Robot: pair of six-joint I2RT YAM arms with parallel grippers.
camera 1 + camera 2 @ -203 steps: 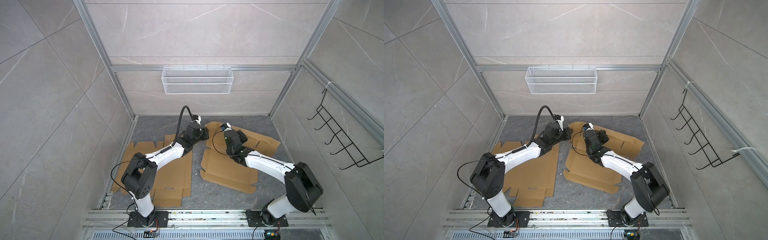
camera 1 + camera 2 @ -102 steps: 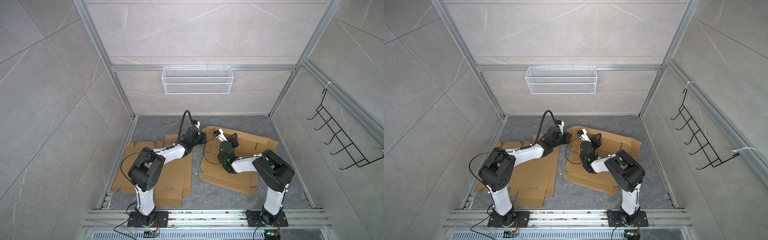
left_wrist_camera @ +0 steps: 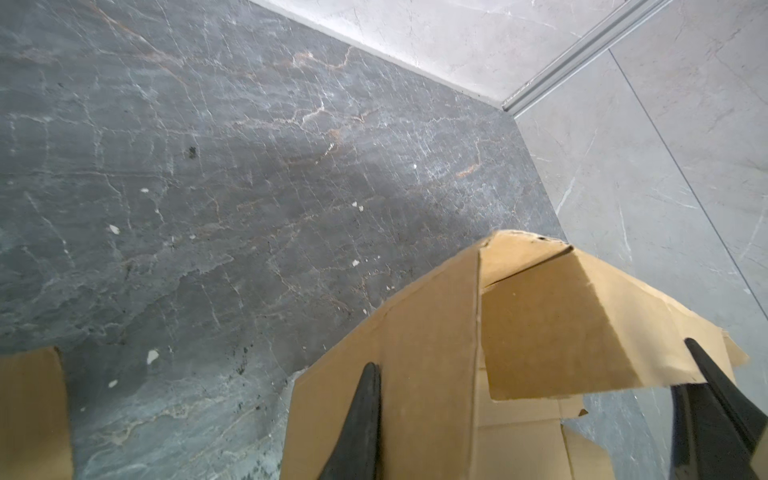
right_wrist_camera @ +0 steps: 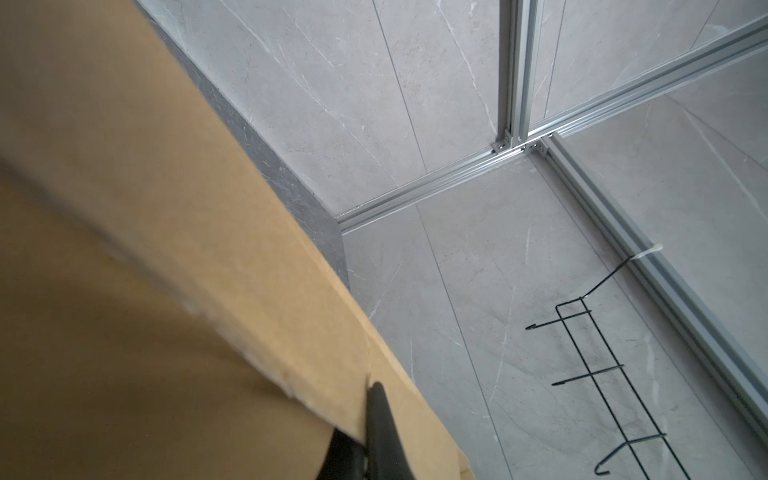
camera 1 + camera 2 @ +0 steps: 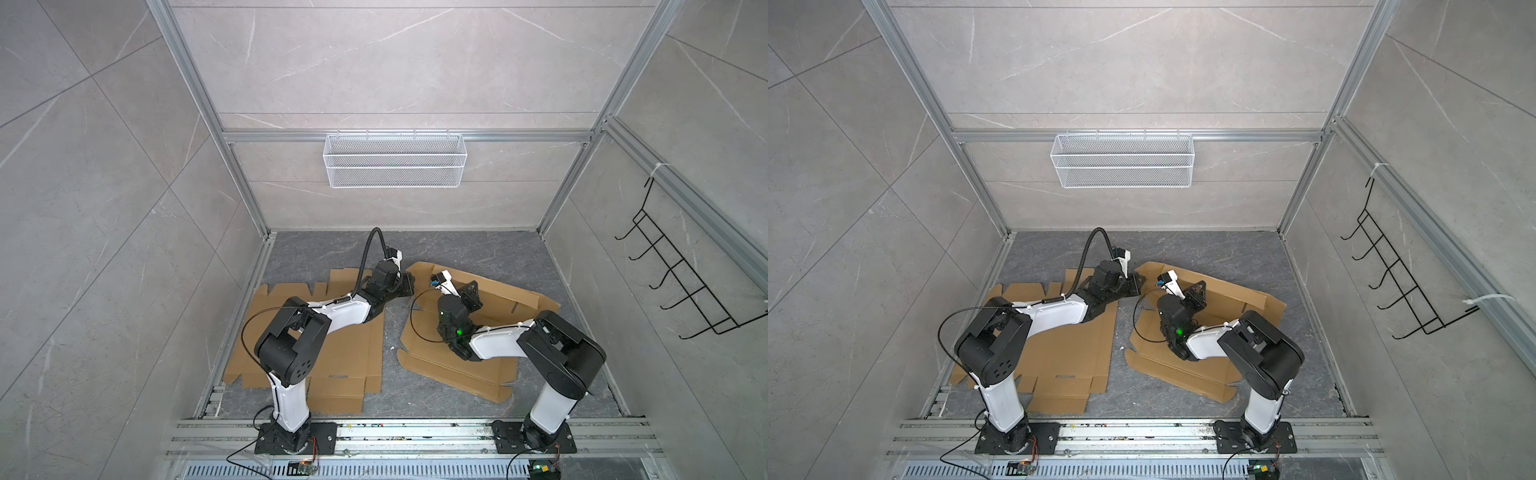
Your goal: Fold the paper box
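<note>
The paper box [image 5: 457, 374] [image 5: 1183, 374] is a brown cardboard blank lying right of centre in both top views, its far flap [image 5: 511, 293] raised. My left gripper [image 5: 406, 286] [image 5: 1136, 286] is at the blank's far left corner. In the left wrist view one finger [image 3: 365, 415] lies on a corner panel [image 3: 428, 374]; the other is well apart from it, so the gripper [image 3: 374, 368] is open. My right gripper [image 5: 471, 291] [image 5: 1198, 291] is shut on the raised flap's edge [image 4: 291, 332], as the right wrist view [image 4: 368, 388] shows.
A second flat cardboard blank [image 5: 345, 353] [image 5: 1067, 353] [image 3: 29, 415] lies under the left arm. A white wire basket [image 5: 395, 160] hangs on the back wall and a black hook rack [image 5: 685, 282] [image 4: 602, 374] on the right wall. Aluminium rails [image 5: 415, 432] run along the front.
Both arms have drawn back a little toward their bases. The right gripper has drawn nearer with the far flap. The left gripper stays at the box's far left corner.
</note>
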